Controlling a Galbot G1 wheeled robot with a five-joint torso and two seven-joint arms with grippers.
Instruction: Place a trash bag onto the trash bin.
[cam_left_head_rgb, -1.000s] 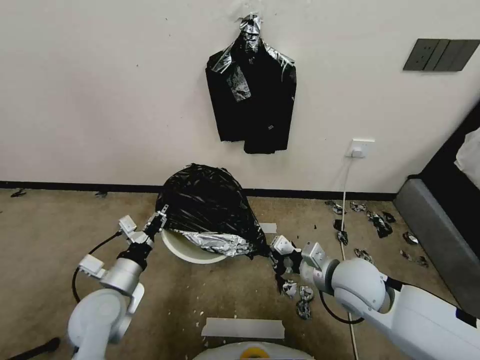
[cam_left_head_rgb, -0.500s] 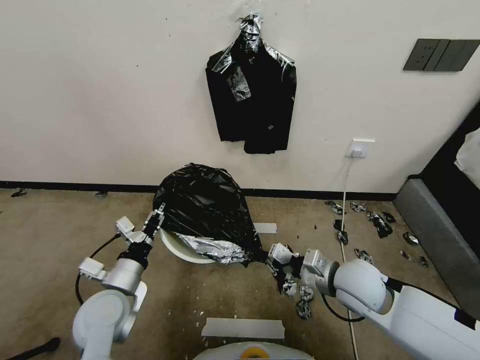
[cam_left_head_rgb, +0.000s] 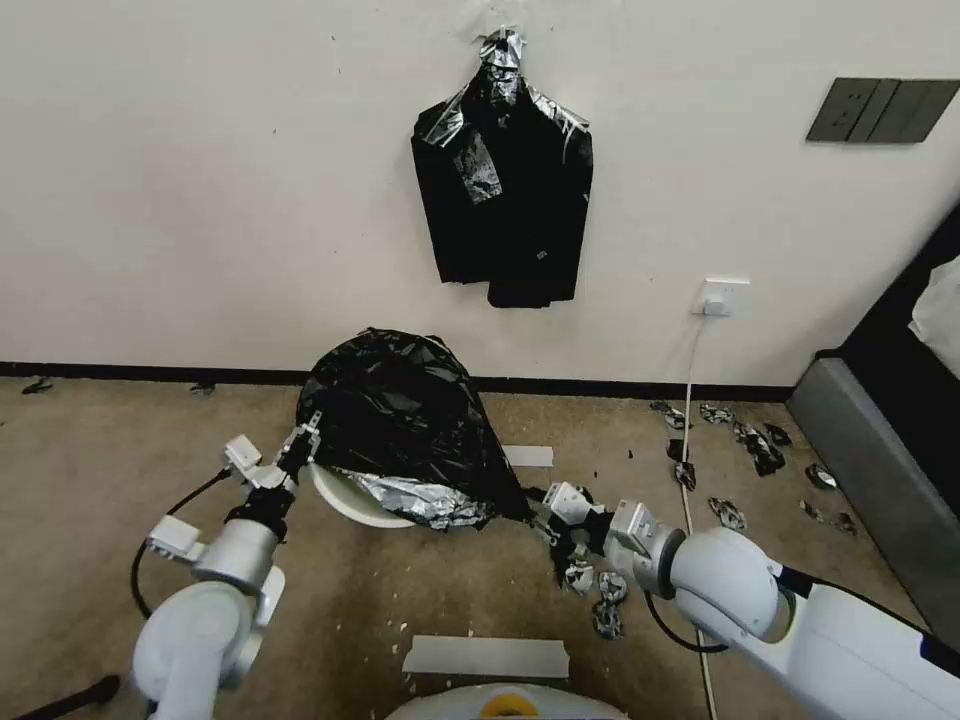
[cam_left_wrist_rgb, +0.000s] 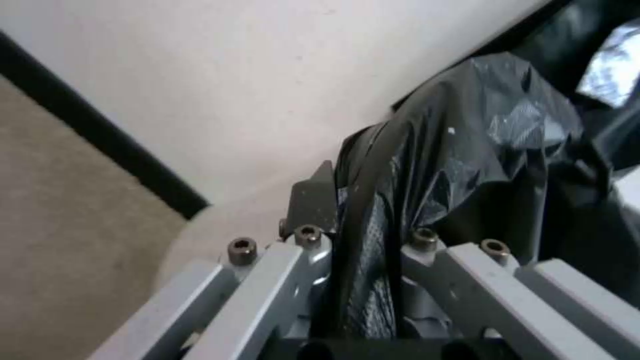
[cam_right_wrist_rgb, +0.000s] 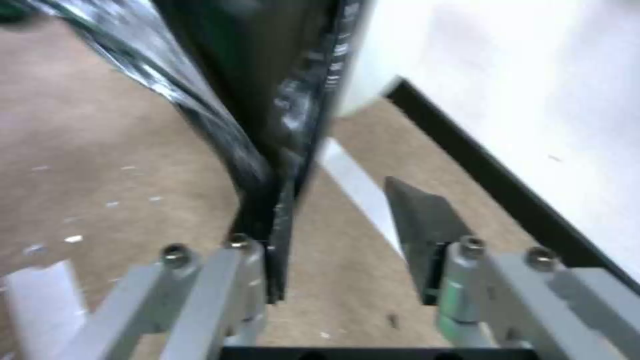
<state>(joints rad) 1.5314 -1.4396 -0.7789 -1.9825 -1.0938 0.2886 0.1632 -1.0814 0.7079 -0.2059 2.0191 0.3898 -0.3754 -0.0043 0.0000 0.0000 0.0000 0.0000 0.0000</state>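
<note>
**Bag stretched over the bin, one side held, the other loose**

Here the thin, glossy black plastic trash bag (cam_left_head_rgb: 405, 420) billows as a dome over the round cream-white plastic trash bin (cam_left_head_rgb: 345, 497), which stands on the tan carpet (cam_left_head_rgb: 100, 470) near the wall; only the bin's near rim shows beneath the bag's silvery hem. The left gripper (cam_left_head_rgb: 302, 440) sits at the bin's left edge, its fingers (cam_left_wrist_rgb: 313, 200) pinched on a fold of the film, probably to anchor that side of the mouth. The right gripper (cam_left_head_rgb: 552, 505) is low at the bag's right corner; in the right wrist view its fingers (cam_right_wrist_rgb: 413, 220) stand parted, the film lying against one and not clamped. Spreading the hem between two opposite points is likely meant to keep the mouth wide enough to pass over the rim.
</note>
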